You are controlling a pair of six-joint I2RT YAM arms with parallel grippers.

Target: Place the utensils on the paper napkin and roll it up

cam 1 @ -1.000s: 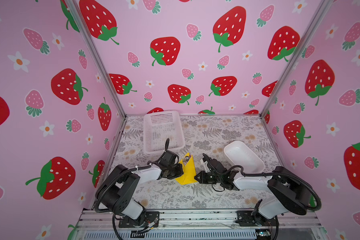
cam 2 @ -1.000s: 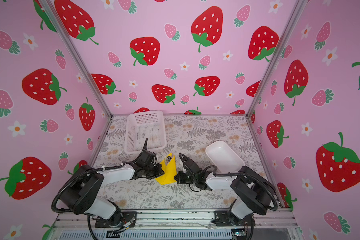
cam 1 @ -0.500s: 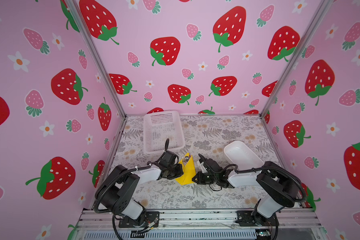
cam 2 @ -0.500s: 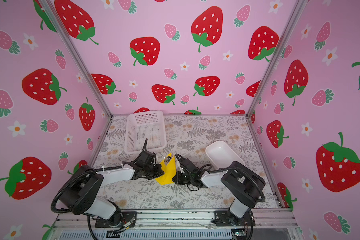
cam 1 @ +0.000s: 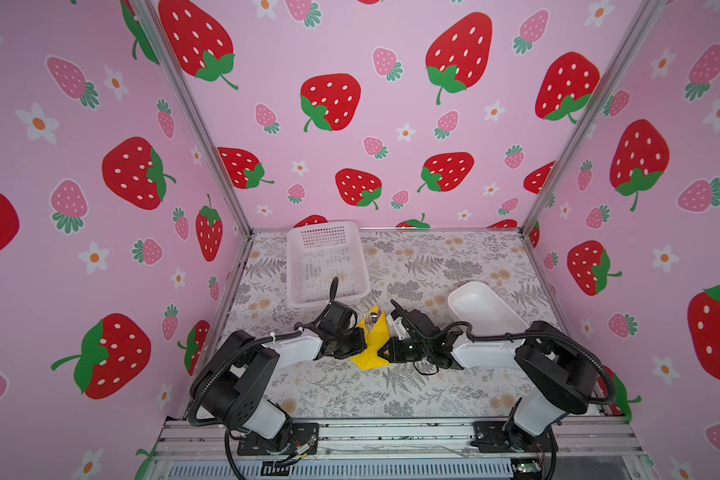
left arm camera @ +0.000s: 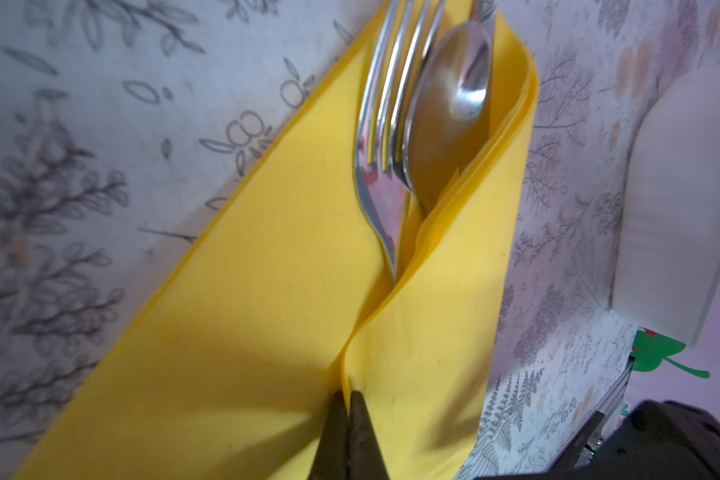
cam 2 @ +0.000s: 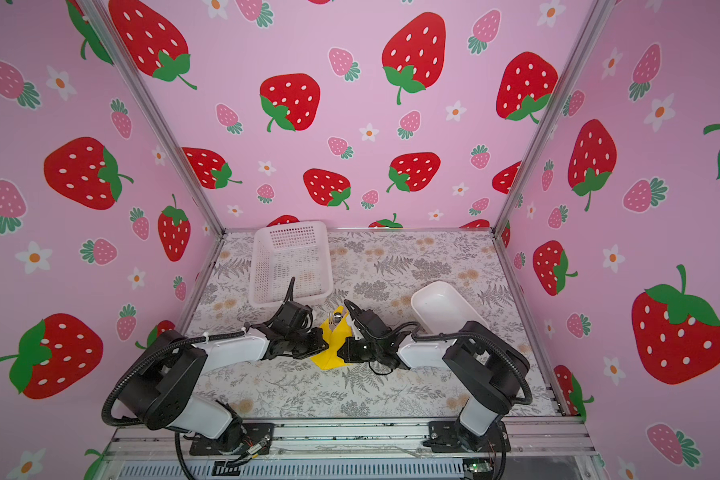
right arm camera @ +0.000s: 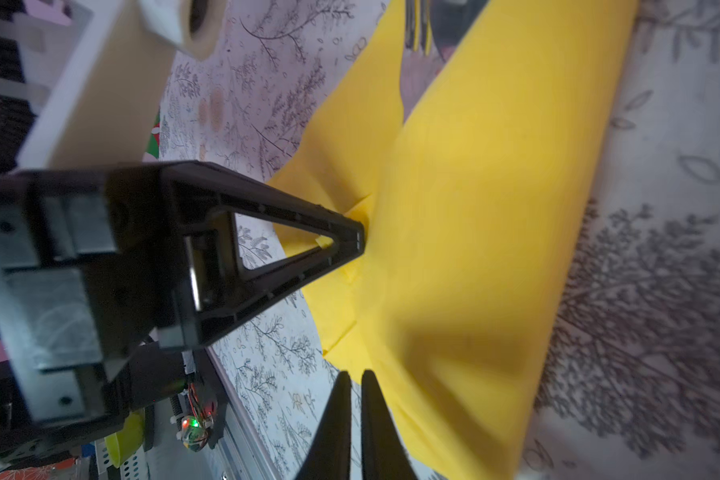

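Paper napkin [cam 1: 369,357] stayed on the floral tabletop [cam 1: 412,386] between both arms, folded round the utensils [left arm camera: 429,116], whose heads poked out. The left gripper [left arm camera: 347,409] kept its tips pinched on the napkin's fold. The right gripper [right arm camera: 356,386], nearly pressed together, sat at the napkin's edge, its arm shifted inward; any grip there was unclear.
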